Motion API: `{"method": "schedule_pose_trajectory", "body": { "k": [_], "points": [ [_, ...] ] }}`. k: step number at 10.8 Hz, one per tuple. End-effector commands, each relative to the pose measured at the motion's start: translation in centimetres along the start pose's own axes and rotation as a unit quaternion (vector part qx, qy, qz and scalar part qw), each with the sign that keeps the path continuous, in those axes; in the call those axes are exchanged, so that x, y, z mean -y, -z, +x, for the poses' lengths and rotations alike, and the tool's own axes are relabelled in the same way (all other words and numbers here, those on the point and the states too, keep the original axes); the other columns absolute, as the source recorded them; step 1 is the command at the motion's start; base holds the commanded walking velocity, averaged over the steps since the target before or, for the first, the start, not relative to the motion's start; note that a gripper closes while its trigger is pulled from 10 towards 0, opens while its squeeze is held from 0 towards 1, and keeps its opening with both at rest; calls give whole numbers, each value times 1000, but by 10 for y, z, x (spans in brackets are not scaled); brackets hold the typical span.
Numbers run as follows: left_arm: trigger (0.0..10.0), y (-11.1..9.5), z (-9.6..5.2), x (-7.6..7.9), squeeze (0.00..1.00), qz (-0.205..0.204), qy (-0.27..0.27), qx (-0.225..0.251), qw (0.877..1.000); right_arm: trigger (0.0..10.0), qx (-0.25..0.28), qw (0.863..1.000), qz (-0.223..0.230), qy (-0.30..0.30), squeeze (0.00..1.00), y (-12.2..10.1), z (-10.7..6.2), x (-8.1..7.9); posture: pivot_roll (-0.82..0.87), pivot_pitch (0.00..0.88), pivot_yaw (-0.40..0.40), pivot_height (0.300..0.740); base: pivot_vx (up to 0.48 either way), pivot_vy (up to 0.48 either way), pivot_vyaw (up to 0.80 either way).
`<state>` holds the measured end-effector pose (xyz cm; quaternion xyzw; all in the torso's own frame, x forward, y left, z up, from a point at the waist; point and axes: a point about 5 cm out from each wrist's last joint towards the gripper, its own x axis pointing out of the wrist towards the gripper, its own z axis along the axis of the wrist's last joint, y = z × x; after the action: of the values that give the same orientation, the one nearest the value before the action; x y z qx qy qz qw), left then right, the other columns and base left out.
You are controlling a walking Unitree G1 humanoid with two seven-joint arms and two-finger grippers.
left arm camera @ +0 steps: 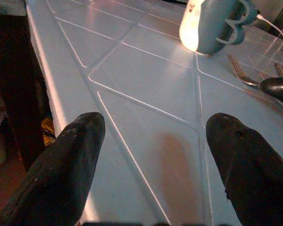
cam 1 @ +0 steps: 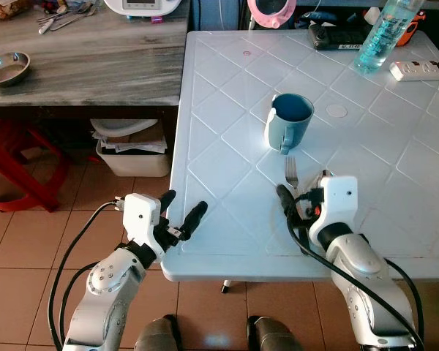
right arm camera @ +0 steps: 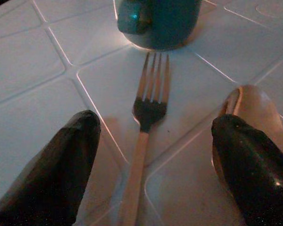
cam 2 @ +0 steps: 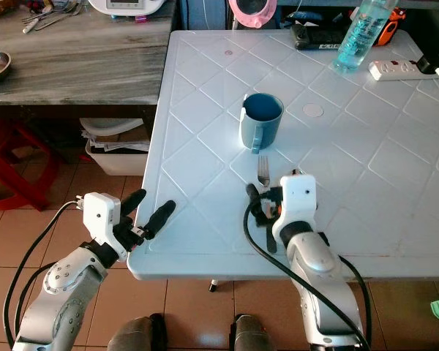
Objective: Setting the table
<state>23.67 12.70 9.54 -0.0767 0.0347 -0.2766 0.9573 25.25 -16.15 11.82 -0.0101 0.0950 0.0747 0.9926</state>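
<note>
Metal fork (right arm camera: 146,122) lies flat on the white diamond-embossed plastic table (cam 1: 227,139), centre of the frame, long axis running toward the teal mug (cam 1: 288,121), tines nearest it; right gripper (right arm camera: 155,155) straddles its handle, fingers spread wide, gripping nothing; a spoon (right arm camera: 252,110) lies beside; left gripper (cam 1: 180,212) hangs open at the table's lower-left edge.

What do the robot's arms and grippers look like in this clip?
Both arms are silver-grey with rounded joint shells and thick black cables looping alongside. The left gripper and right gripper each have a boxy white housing and two long, rounded black fingers.
</note>
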Motion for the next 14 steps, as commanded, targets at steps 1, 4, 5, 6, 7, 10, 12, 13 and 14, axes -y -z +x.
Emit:
{"method": "schedule_pose_trajectory", "body": {
  "k": [1,4,5,6,7,10,12,13,14],
  "points": [
    [10000,0,-2,2,0,8,1,-4,1000,0,-11,1000,8,4,0,5,0,3,-77,163,37,740,0,0,0],
    [10000,0,-2,2,0,10,2,-4,1000,510,-15,1000,9,-5,0,2,9,5,-70,163,33,740,0,0,0],
    [10000,0,-3,2,0,11,2,-5,1000,0,-19,1000,7,-13,0,2,10,3,-70,163,32,740,0,0,0],
    [10000,0,-3,3,0,12,2,-5,1000,2549,-28,999,7,-15,0,6,11,2,-68,163,32,740,0,0,0],
    [10000,0,-3,3,0,12,3,-5,1000,3255,-37,999,8,-21,0,9,12,0,-69,163,33,740,0,0,0],
    [10000,1,-4,3,0,15,7,-9,1000,3686,-94,993,23,-61,0,21,13,-11,-68,167,34,740,0,0,0],
    [10000,1,-4,3,0,15,8,-10,1000,3373,-144,987,31,-59,0,36,8,-9,-67,171,32,740,0,0,0],
    [10000,2,-5,4,0,14,12,-11,1000,157,-154,986,38,-60,0,39,7,-9,-67,171,32,740,0,0,0],
    [10000,2,-5,4,0,13,15,-12,1000,0,-167,983,50,-66,0,41,6,-10,-67,171,32,740,0,0,0]
  ]
}}
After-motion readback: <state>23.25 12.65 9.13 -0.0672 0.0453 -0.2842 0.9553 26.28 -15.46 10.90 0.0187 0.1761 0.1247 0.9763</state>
